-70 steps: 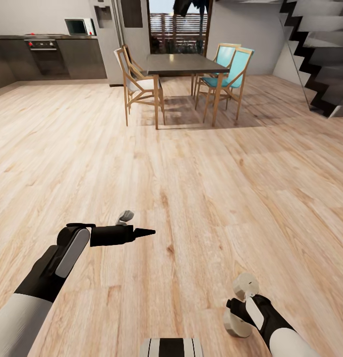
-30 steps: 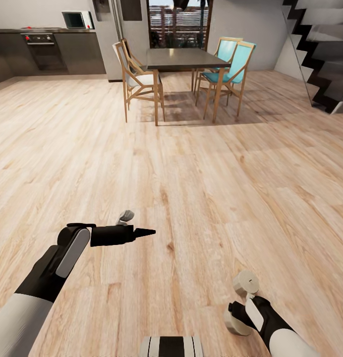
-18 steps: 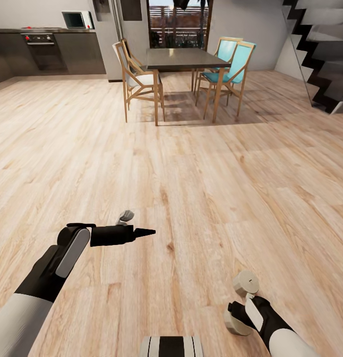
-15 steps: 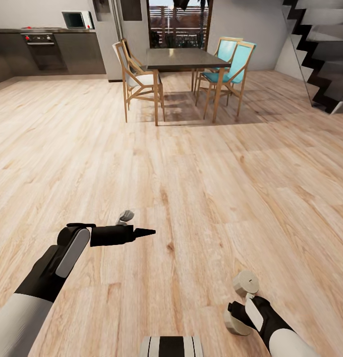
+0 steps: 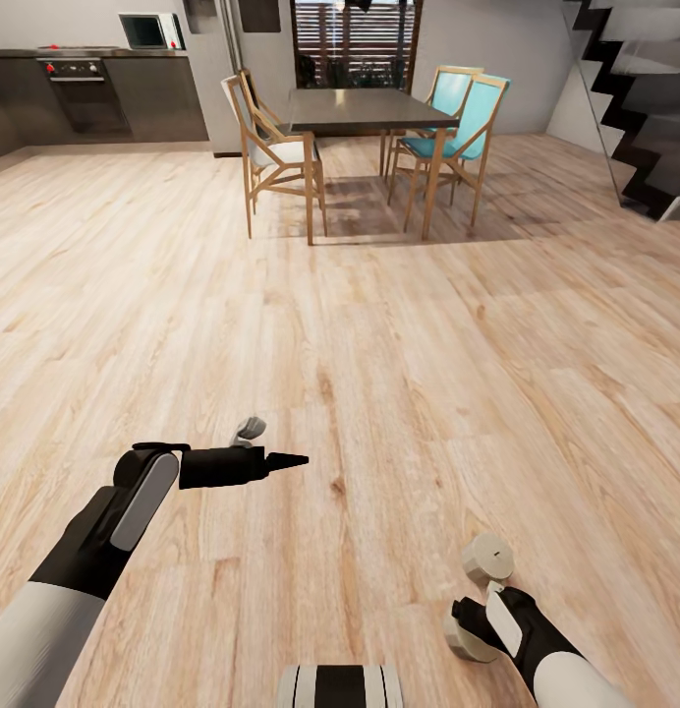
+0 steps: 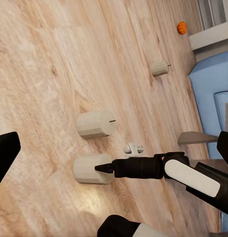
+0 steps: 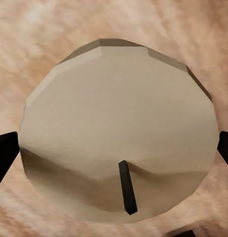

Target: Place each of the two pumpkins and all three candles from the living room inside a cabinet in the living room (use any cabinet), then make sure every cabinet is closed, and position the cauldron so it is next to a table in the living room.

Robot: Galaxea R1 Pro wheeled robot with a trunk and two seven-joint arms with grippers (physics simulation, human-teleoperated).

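Two cream candles lie on the wood floor by my right arm, one farther out and one nearer. My right gripper is open at the nearer candle, whose wick end faces its camera, with a dark fingertip on either side. The left wrist view looks across at both candles, a third candle farther off, and one orange pumpkin. My left gripper hangs open and empty above the floor. The cabinet, coffee table and second pumpkin are out of view.
A dark dining table with wooden and teal chairs stands ahead. A black staircase is at the right and a kitchen counter with an oven at the far left. A blue surface lies beyond the candles.
The head camera has moved a little, so the far room sits differently in the picture. Both arms and the candles have kept their places.
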